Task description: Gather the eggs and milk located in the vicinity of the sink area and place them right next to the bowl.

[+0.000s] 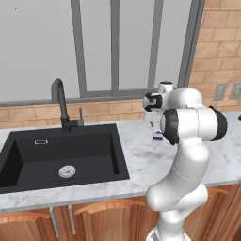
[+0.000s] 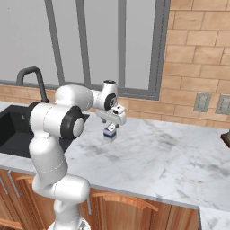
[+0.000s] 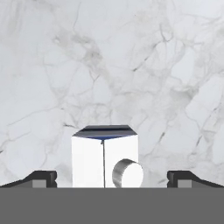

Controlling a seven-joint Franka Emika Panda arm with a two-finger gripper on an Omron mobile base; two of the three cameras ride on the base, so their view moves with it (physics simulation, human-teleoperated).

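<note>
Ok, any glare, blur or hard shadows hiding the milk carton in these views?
Hand view: milk carton sharp, evenly lit, no glare. Right base view: carton small but clear, with only soft shadow on the marble counter. Left base view: most of it shows, beside the arm.

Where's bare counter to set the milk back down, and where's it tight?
Bare marble runs right of the milk, from the front edge to the brick backsplash. The strip between sink and milk is narrower. Tight at the carton itself: the open hand straddles it, a finger on each side.
</note>
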